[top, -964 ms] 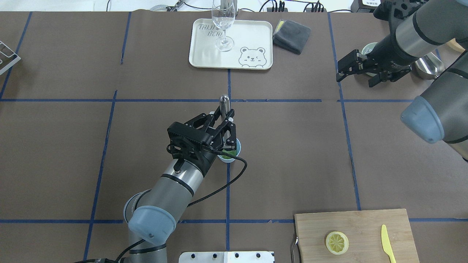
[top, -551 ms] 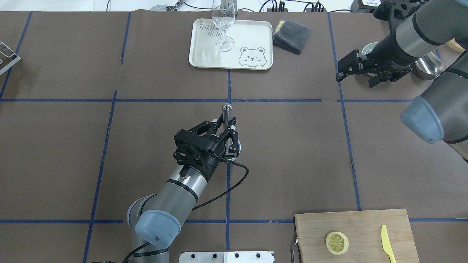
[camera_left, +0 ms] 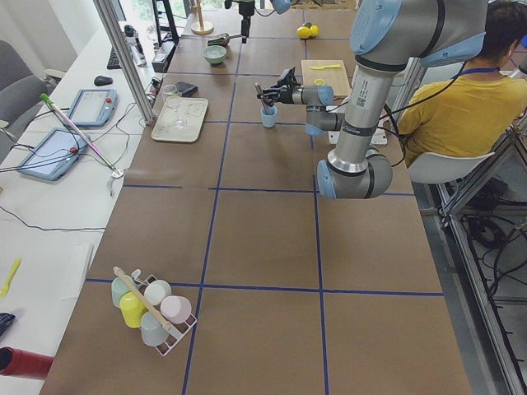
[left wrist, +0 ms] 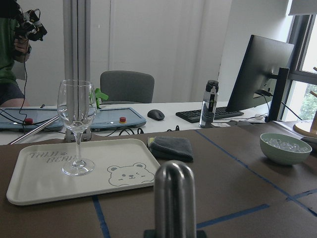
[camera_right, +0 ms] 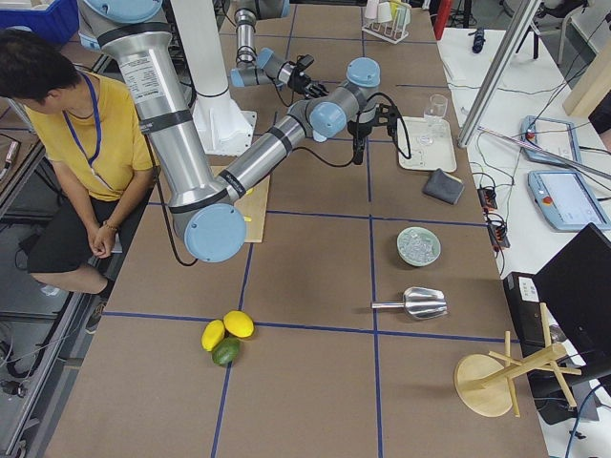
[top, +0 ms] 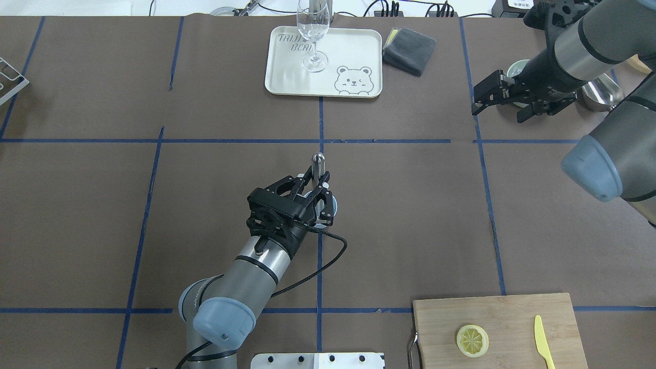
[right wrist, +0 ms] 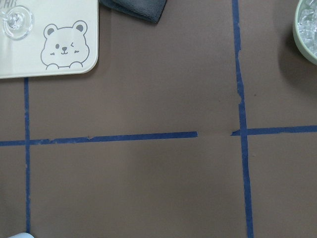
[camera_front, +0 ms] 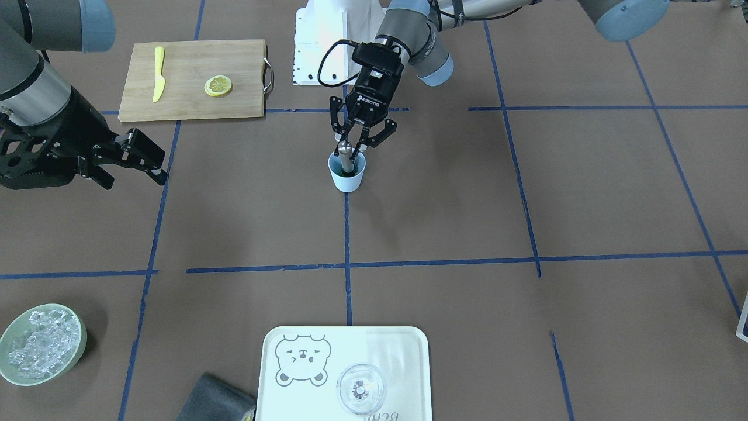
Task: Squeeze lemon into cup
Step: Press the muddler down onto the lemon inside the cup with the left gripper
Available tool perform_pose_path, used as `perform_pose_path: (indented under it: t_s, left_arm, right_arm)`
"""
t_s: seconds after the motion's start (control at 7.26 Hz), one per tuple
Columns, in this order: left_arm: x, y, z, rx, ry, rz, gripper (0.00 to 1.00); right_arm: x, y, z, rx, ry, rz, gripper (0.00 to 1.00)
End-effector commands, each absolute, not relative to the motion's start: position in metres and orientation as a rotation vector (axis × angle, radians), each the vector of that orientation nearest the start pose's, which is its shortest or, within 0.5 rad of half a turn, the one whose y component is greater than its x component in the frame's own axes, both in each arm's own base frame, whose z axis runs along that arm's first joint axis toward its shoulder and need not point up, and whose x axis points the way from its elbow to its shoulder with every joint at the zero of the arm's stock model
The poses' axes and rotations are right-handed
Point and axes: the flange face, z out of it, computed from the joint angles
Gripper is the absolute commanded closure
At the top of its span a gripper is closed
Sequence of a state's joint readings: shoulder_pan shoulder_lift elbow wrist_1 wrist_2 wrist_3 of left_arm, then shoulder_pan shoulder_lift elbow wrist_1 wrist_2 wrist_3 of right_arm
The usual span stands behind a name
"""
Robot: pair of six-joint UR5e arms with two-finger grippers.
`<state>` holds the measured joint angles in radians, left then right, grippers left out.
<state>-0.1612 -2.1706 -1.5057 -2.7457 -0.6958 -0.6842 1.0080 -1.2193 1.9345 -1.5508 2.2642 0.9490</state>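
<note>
The light-blue cup [camera_front: 347, 173] stands at the table's middle, mostly hidden under my left gripper [top: 319, 193] in the overhead view. That gripper is shut on a steel rod [camera_front: 346, 153] with a rounded top [left wrist: 174, 198]; the rod's lower end stands inside the cup. The lemon [top: 472, 340], a round slice with its cut face up, lies on the wooden cutting board [top: 512, 318] near the robot's right side. My right gripper [top: 497, 113] hovers open and empty far from both, at the table's far right.
A yellow knife [top: 542, 348] lies on the board beside the lemon. A cream tray [top: 359, 51] holds a wine glass [top: 313, 31], with a grey cloth [top: 408, 49] next to it. A green bowl [camera_front: 80, 327] holds ice. A person sits behind the robot.
My left gripper has moved down with the rod, now covering more of the cup; the rod's top has come down too. The right arm has not moved.
</note>
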Motion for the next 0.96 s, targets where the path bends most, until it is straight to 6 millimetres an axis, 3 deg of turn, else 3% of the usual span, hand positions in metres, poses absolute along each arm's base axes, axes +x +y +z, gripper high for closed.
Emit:
perform_pose_path:
  t_s: [0.0,0.55,0.69,0.83]
  left_arm:
    - [0.589,-0.305,0.210,1.308,1.018,-0.187,1.00]
    - [0.589,-0.304,0.210,1.306,1.020,-0.177,1.00]
    - [0.585,-0.303,0.204,1.318,1.021,-0.170,1.00]
    - [0.570,-0.300,0.184,1.378,0.994,-0.121,1.00]
  right_arm:
    - [-0.243,-0.517,0.294,0.059,-0.964,0.102,0.00]
    - [-0.242,-0.516,0.291,0.064,-0.968,0.099,0.00]
    - [-0.242,-0.516,0.291,0.064,-0.968,0.099,0.00]
    - [-0.242,-0.516,0.290,0.065,-0.970,0.098,0.00]
